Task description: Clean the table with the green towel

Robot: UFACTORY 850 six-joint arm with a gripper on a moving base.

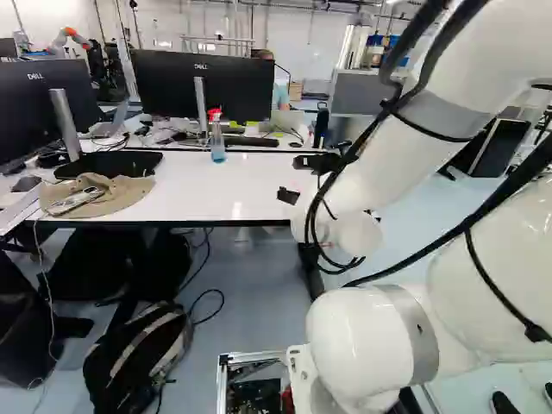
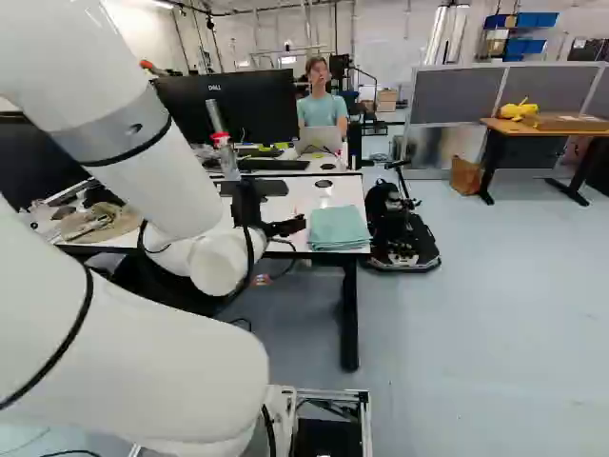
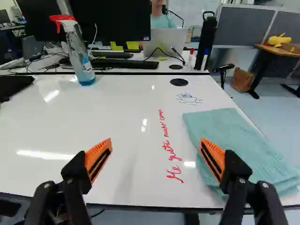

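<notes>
Ahead-left of the tool [image 3: 155,140], a spray bottle [image 3: 84,65] stands upright on the white surface [image 3: 126,108]. Tool wide, empty. Ahead: red writing [image 3: 165,145]. Ahead-right lies the folded green towel [image 3: 241,133]; judged light, limp; near edge suits pinching. Far beyond, right: grey partition [image 3: 244,24].

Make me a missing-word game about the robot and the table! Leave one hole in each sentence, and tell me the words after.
The hand is ____, with its two orange pads spread apart.
The folded towel lies on the ____.
The written words beside the towel are the color ____.
The liquid in the spray bottle is the color ____.

Missing words: open; table; red; blue.
</notes>
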